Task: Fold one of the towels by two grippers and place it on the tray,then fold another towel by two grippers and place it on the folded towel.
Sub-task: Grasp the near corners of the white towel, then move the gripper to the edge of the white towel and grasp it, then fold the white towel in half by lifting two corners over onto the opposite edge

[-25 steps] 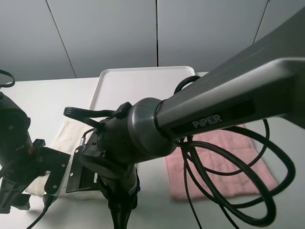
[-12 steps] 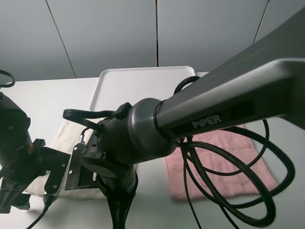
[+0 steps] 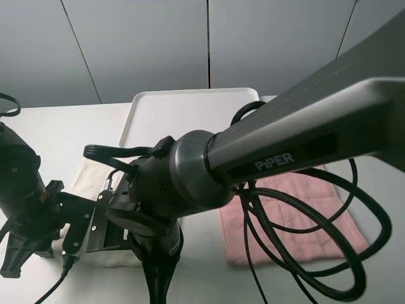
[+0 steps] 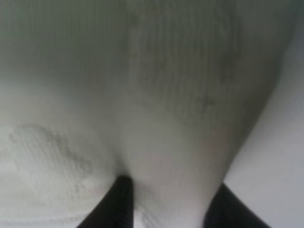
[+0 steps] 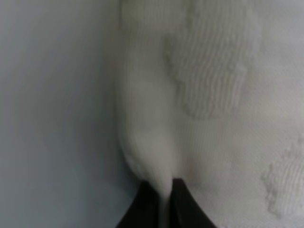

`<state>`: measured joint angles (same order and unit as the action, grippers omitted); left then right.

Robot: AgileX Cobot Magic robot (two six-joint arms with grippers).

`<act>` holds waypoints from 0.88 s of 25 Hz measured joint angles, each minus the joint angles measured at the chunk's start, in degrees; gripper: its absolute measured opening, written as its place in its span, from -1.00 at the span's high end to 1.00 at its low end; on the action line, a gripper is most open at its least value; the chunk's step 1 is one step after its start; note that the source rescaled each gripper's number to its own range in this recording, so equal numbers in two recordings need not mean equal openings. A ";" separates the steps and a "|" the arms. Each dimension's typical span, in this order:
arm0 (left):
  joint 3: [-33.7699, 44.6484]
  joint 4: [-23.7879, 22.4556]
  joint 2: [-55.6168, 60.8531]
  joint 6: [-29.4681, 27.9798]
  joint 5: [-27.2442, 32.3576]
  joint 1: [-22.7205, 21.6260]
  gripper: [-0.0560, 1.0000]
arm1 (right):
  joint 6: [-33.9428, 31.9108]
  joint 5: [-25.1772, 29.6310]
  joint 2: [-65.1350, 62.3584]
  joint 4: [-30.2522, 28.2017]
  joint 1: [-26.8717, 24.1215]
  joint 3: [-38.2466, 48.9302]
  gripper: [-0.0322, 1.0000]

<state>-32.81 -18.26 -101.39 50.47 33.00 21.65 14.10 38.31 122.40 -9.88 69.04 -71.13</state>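
Note:
The cream towel [image 3: 84, 175] lies flat on the table in front of the white tray [image 3: 190, 114], mostly hidden behind both arms. The pink towel [image 3: 297, 212] lies flat to its right. In the left wrist view, the left gripper [image 4: 175, 209] has a raised ridge of cream towel [image 4: 156, 118] between its closing black fingertips [image 4: 121, 204]. The right gripper [image 5: 163, 204] is shut on a thin fold at the edge of the cream towel [image 5: 213, 95], its fingertips [image 5: 147, 206] almost touching. Both grippers sit low at the towel's near edge.
The right arm marked PiPER [image 3: 278, 158] crosses the view from the upper right, with black cable loops [image 3: 316, 253] hanging over the pink towel. Bare white table [image 3: 57, 126] lies to the left of the tray. A grey wall stands behind.
The left gripper is closing onto the cream towel. The right gripper's jaws narrowed onto the towel's edge about half a second ago and have stayed there.

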 joint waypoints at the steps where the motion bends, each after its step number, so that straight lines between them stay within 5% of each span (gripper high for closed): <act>1: 0.00 0.00 0.00 0.00 0.00 0.00 0.23 | 0.00 0.00 0.00 0.00 0.00 0.00 0.94; 5: 0.00 0.00 -0.04 0.22 0.00 0.00 0.27 | -0.57 0.00 0.00 0.00 0.00 0.00 0.94; 9: -0.10 0.12 -0.13 0.02 0.66 0.00 0.82 | -1.14 0.00 0.00 0.00 0.00 0.00 0.94; 22: 0.11 3.50 7.34 -0.33 4.92 0.00 0.85 | -5.38 4.69 -6.26 -1.33 -0.37 0.00 0.94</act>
<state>-32.69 -14.75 -94.06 50.14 37.92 21.65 8.72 43.01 116.14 -11.21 68.66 -71.13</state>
